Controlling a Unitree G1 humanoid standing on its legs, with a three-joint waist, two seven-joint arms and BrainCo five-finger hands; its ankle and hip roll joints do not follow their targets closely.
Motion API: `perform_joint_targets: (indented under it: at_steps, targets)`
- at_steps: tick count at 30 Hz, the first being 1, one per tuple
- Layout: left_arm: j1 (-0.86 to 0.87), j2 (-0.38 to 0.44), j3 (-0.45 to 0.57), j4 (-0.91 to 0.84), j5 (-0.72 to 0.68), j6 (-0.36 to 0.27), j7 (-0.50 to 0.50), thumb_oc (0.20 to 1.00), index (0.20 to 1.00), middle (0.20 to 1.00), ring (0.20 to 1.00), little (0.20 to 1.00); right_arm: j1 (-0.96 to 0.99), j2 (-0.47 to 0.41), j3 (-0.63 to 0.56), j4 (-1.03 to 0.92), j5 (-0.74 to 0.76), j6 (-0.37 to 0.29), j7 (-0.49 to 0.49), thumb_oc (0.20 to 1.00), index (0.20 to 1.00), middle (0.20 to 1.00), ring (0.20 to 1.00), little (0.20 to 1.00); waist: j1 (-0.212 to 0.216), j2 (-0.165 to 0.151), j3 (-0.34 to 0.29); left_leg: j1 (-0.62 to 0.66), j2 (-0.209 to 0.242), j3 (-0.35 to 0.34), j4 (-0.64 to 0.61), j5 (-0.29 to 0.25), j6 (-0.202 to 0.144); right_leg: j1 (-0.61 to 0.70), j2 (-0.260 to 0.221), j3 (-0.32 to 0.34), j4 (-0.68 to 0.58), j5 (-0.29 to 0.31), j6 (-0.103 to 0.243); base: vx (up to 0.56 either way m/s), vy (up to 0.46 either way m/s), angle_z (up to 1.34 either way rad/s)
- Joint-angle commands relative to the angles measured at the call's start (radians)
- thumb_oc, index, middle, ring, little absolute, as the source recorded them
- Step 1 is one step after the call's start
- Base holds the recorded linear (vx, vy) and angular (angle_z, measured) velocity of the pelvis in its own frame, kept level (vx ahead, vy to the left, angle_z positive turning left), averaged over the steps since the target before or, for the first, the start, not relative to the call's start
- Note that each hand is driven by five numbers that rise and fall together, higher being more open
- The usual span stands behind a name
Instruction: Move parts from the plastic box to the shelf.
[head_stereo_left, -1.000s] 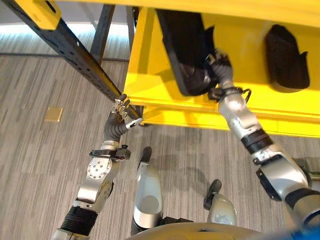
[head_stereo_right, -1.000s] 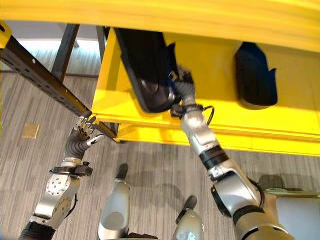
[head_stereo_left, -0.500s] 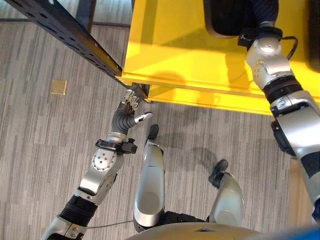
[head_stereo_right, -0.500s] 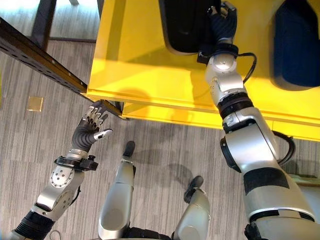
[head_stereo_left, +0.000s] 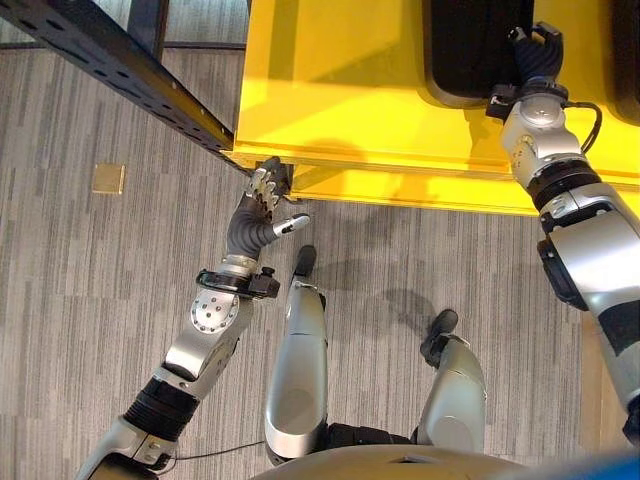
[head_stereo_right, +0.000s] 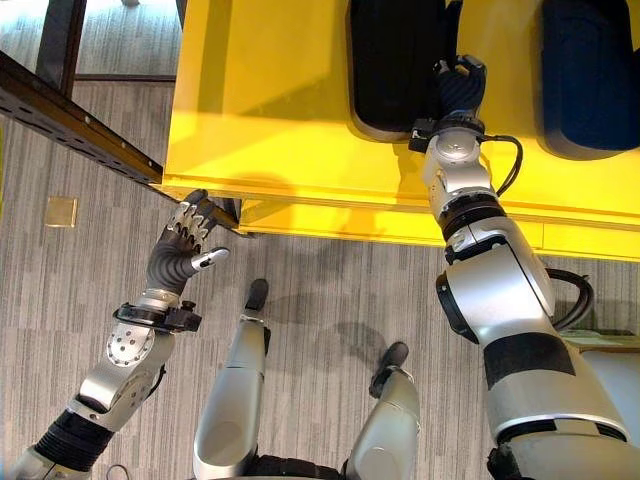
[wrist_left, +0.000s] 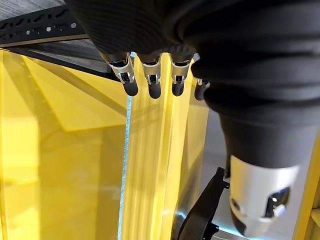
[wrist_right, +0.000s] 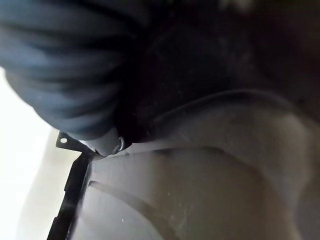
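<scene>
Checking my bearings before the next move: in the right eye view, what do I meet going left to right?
Brass floor plate → left robot hand → yellow shelf → black part → right robot hand → second dark part.

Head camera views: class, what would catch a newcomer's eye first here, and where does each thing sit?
The bright yellow shelf fills the upper part of the view, with a large black part lying on it. The right hand reaches up against that part's edge. The left hand hangs with straight fingers by the shelf's near corner, below a dark perforated beam.
</scene>
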Motion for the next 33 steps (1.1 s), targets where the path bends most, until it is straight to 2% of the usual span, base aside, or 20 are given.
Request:
perform_joint_targets:
  at_steps: [1, 33]
  targets:
    - [0.010, 0.007, 0.032, -0.062, 0.005, -0.075, 0.010, 1.000, 1.000, 1.000, 1.000, 1.000, 0.002, -0.006, -0.034, 0.031, 0.032, -0.007, 0.002, 0.200, 0.200, 0.200, 0.200, 0.200, 0.008, -0.002, -0.004, 0.000, -0.013, 0.084, 0.026, -0.075, 0.059, 0.006, 0.085, 0.007, 0.072, -0.062, -0.104, 0.00, 0.000, 0.00]
    - [0.015, 0.027, 0.018, -0.053, -0.003, -0.082, 0.006, 1.000, 1.000, 1.000, 1.000, 1.000, 0.022, -0.092, -0.062, 0.118, -0.013, 0.017, -0.017, 0.200, 0.200, 0.200, 0.200, 0.200, -0.004, 0.000, -0.004, -0.003, -0.007, 0.090, 0.029, -0.078, 0.060, 0.014, 0.095, 0.006, 0.051, -0.050, -0.097, 0.00, 0.000, 0.00]
